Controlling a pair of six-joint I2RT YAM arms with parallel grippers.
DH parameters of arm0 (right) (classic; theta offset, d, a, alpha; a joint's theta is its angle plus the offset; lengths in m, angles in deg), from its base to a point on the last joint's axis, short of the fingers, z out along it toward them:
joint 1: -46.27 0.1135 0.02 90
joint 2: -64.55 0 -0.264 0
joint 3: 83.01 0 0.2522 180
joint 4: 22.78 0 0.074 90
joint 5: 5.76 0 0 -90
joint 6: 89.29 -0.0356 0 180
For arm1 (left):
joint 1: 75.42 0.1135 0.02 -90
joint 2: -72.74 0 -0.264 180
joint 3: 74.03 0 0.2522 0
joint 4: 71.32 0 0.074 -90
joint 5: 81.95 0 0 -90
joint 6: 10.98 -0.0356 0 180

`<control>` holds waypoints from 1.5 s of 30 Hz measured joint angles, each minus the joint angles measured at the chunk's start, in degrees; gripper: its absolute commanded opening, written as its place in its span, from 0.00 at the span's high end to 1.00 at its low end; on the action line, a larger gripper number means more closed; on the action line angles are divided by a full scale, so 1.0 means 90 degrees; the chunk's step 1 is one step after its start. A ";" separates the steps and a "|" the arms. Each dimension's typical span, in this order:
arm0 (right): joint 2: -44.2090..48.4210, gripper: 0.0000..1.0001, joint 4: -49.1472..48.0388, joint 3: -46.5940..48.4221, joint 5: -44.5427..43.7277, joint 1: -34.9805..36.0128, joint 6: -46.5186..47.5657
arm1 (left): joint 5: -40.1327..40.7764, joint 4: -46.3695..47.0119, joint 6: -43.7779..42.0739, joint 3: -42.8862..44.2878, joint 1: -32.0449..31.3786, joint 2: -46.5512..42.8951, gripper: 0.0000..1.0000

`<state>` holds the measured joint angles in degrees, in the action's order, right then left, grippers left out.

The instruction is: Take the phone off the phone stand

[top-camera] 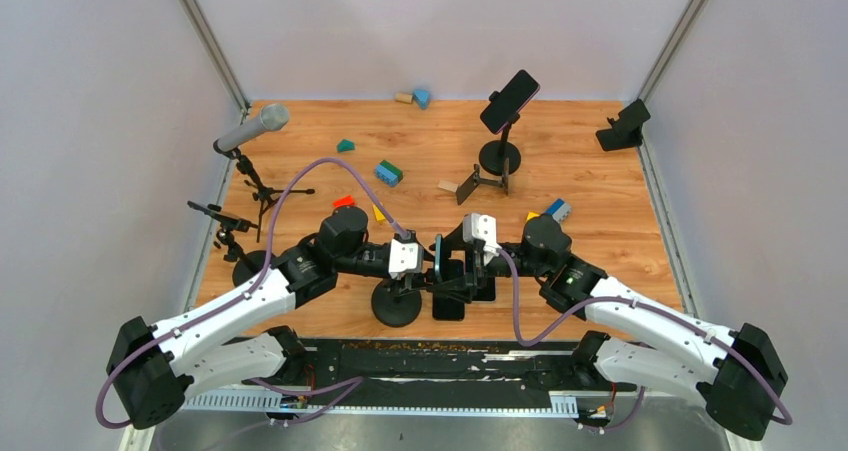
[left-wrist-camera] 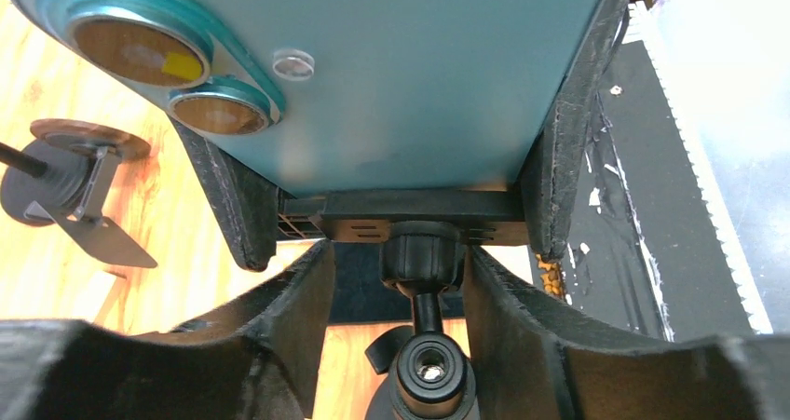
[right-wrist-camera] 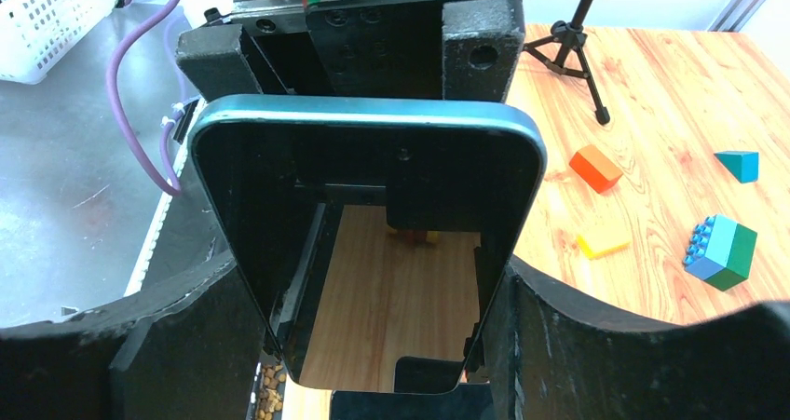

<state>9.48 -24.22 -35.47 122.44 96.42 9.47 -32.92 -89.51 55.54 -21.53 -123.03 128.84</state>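
A teal phone (top-camera: pixel 438 259) stands on edge at the table's near middle, on a black phone stand with a round base (top-camera: pixel 397 306). My left gripper (top-camera: pixel 413 269) comes from the left. In the left wrist view its fingers (left-wrist-camera: pixel 279 318) close round the stand's ball joint (left-wrist-camera: pixel 424 252), under the clamp, and the phone's back (left-wrist-camera: pixel 410 75) fills the top. My right gripper (top-camera: pixel 458 256) comes from the right. In the right wrist view its fingers (right-wrist-camera: pixel 536 336) press both side edges of the phone (right-wrist-camera: pixel 373 159), screen towards the camera. The phone's lower edge rests against the clamp.
A second phone on a tall stand (top-camera: pixel 510 101) is at the back. A microphone on a tripod (top-camera: pixel 255 126) and a small stand (top-camera: pixel 222 218) are at the left. A folding stand (top-camera: pixel 480 181), another black stand (top-camera: pixel 622 126) and several coloured blocks (top-camera: pixel 388 172) lie around.
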 measured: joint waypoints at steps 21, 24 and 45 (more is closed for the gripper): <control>-0.0005 1.00 0.0063 0.0002 -0.0481 -0.0017 -0.0131 | -0.0180 0.0153 0.0340 -0.0056 0.0024 0.0102 1.00; -0.0085 1.00 0.0019 0.0005 -0.0673 -0.0024 -0.0131 | -0.0233 0.0163 0.0289 -0.0063 0.0080 0.0102 1.00; -0.1350 1.00 -0.0731 0.0442 0.0590 -0.0935 -0.0274 | 0.0313 0.0228 -0.0245 -0.0061 0.0221 0.0175 1.00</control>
<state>-2.67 -30.80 -31.49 127.75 88.01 7.00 -30.10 -87.46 53.33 -22.07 -121.04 130.41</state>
